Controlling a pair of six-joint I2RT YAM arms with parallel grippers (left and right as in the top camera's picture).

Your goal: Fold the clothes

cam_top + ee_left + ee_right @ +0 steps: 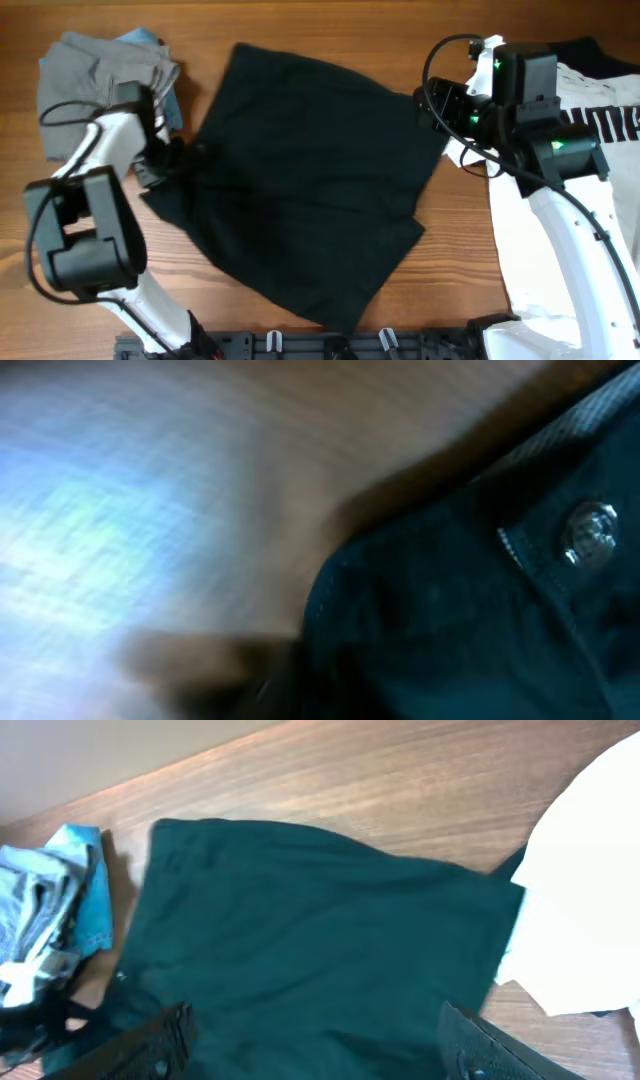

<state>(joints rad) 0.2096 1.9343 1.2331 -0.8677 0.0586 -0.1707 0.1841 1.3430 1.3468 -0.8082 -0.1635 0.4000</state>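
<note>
Between the claws, on the brown wooden bench (pixel 300 30), plain black fabric shorts (pixel 300 180) lie spread, unfolded. Over their right edge the right claw (pixel 320 1045) hovers spread. At their left edge the left claw (pixel 168 160) sits beside a small metal button (pixel 590 532); whether it is pinching, I cannot tell. The first fold seems yet to be made, and it likely needs a sure pinch next.

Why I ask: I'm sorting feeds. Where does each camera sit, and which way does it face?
Overhead: above the table, facing down at black shorts, grey shorts, white T-shirt; left arm and right arm show.
Left wrist: on the left arm, blurred close-up of the shorts' button and table; fingers indistinct.
Right wrist: on the right arm, facing across the black shorts toward the grey shorts; both fingers at bottom edge.
Shared: all show the black shorts.
</note>
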